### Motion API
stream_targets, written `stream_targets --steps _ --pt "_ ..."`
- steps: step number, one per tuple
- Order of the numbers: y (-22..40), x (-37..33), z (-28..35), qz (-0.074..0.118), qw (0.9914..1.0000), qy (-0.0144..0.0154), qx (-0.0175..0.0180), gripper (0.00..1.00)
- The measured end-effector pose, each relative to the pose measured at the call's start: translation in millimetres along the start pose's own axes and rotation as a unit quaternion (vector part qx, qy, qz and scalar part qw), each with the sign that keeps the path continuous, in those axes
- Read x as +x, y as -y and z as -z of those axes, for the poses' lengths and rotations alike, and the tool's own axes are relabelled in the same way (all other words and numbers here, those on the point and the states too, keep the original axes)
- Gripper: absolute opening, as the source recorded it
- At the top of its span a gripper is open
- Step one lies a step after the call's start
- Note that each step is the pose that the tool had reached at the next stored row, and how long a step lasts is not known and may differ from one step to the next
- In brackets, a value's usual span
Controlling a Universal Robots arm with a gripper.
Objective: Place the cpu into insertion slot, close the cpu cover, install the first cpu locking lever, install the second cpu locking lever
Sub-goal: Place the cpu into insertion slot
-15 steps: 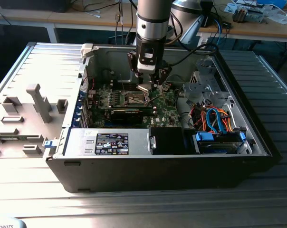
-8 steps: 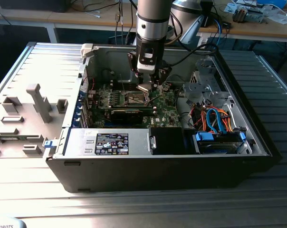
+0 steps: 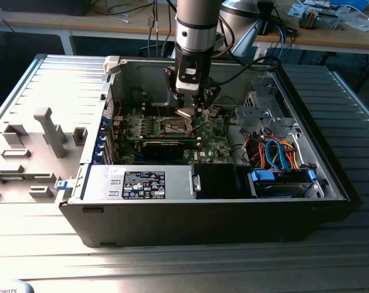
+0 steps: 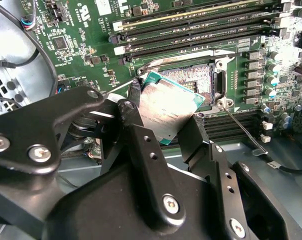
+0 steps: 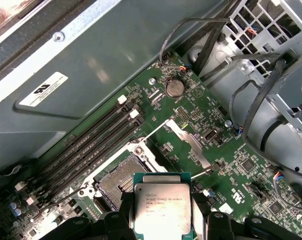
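My gripper (image 3: 193, 108) hangs inside the open computer case, shut on the cpu (image 3: 186, 113). In both wrist views the black fingers (image 4: 132, 107) clamp two opposite edges of the cpu (image 4: 168, 107), a silver-faced square chip with a green rim (image 5: 162, 205). It is tilted and sits just above one side of the insertion slot (image 4: 191, 79), whose dark pin field is exposed (image 5: 120, 181). The cpu cover (image 5: 189, 141) is swung open beside the slot. A thin wire locking lever (image 4: 243, 134) stands free of its catch, and another lever (image 4: 116, 88) sticks out near the finger.
Long black memory slots (image 4: 191, 32) run beside the socket. The case's rear wall (image 5: 91, 75) rises close behind. A grey drive cage (image 3: 264, 104) with cables (image 3: 276, 152) fills the exterior view's right. The power supply (image 3: 145, 183) sits at the case front.
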State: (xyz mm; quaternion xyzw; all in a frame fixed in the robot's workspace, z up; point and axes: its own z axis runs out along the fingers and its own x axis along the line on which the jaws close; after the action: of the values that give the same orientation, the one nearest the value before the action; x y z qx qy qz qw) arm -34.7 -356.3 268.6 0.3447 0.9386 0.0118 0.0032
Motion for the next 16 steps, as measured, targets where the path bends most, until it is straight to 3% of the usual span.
stream_targets --steps 16 --pt "0.0 0.0 0.0 -0.006 0.99998 0.0003 0.0002 0.54"
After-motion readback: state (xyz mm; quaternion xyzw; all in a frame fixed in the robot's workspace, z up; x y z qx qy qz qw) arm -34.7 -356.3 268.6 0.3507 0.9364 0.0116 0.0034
